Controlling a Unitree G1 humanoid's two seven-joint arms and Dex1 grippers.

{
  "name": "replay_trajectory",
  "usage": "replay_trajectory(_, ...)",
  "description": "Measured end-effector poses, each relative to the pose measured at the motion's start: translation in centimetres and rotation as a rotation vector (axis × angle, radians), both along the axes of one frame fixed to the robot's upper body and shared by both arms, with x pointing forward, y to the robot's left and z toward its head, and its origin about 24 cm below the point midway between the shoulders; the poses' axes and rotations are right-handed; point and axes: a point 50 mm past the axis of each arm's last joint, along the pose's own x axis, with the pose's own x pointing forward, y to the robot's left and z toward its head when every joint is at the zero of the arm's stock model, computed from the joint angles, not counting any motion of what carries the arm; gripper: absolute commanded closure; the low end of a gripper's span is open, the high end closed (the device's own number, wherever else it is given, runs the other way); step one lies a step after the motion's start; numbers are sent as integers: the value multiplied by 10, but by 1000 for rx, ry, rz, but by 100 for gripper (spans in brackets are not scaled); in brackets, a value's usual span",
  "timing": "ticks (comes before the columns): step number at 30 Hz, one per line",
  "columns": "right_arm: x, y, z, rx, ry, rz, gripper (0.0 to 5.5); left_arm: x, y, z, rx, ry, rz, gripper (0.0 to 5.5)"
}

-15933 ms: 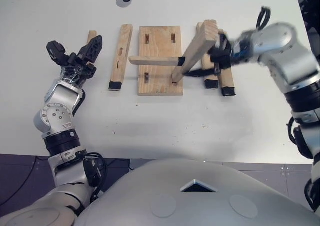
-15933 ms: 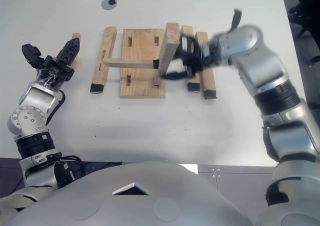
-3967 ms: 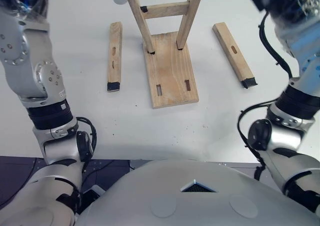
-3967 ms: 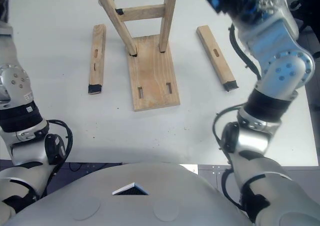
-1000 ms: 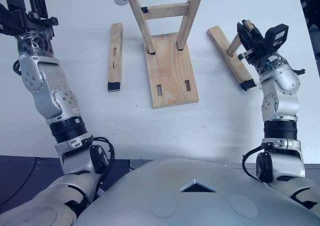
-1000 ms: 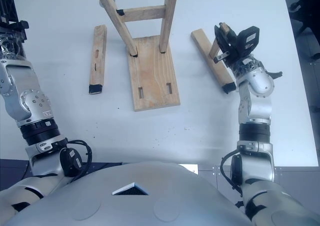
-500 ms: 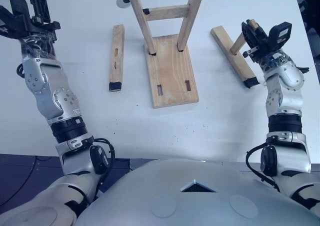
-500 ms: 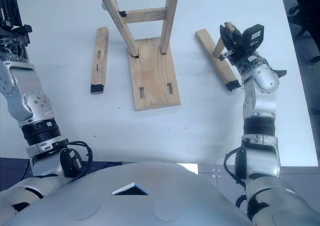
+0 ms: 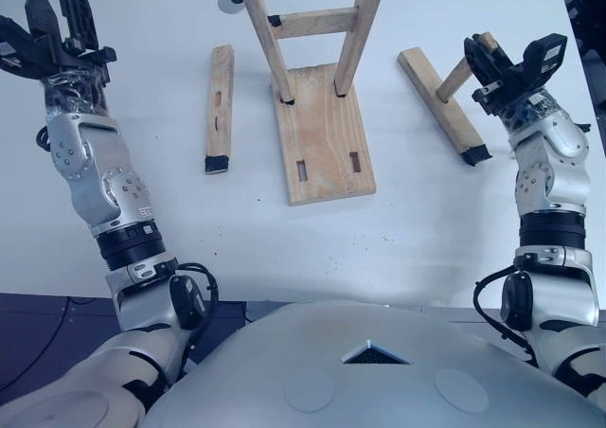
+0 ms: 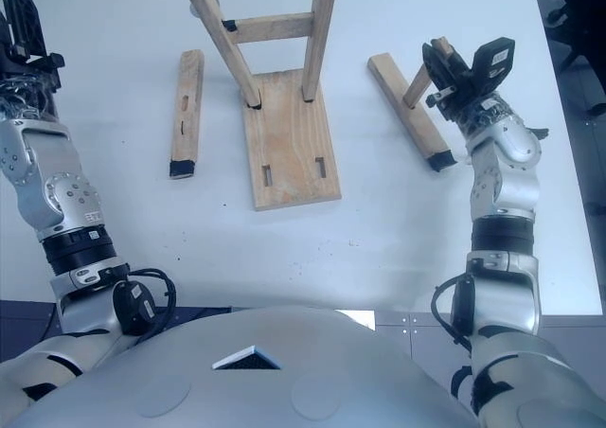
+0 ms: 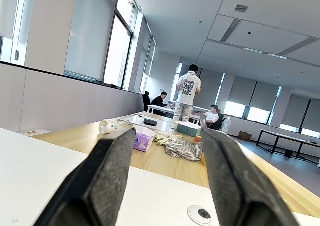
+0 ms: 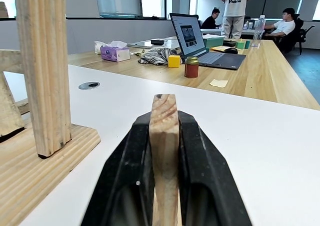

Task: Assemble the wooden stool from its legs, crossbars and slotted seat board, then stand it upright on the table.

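The slotted seat board lies flat mid-table. Two legs stand upright in its far slots, joined by a crossbar; its two near slots are bare. One loose leg lies to the board's left and another to its right. My right gripper hovers above the right loose leg, shut on a short crossbar. The right wrist view shows that crossbar pinched between the pads, with a standing leg beyond. My left gripper is raised at the far left, open with nothing in it.
A round cable grommet sits in the white table behind the standing legs. The table's front edge runs just below the board, and its right edge lies close beside my right arm.
My right gripper has moved well to the right with the crossbar now in it. The left gripper has risen and shifted to the left. The legs have been rearranged, and two now stand upright in the board.
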Motion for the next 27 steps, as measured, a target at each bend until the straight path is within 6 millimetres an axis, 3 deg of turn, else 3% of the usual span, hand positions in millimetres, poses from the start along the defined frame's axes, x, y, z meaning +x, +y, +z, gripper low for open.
replay_trajectory(3,1,0,1,0,15,-4,466,0,1,-1,5,6,4,313)
replay_trajectory(4,-2,-1,-10,-10,114,-7,444,0,0,-1,6,5,3,313)
replay_trajectory(5,-16,-5,-36,-15,265,-19,432,0,1,0,10,-3,11,313)
replay_trajectory(6,-19,-7,-37,-27,284,-13,417,-1,3,-1,13,0,20,313)
replay_trajectory(14,-34,-30,-18,-208,434,41,281,-3,4,-5,15,15,28,313)
replay_trajectory(21,-42,-28,-17,-234,521,91,170,-5,4,-6,11,21,41,313)
replay_trajectory(23,-43,-30,-17,-251,537,96,170,-5,4,-7,11,23,42,313)
replay_trajectory(27,-45,-27,-19,-315,538,123,234,-6,4,-8,10,27,44,313)
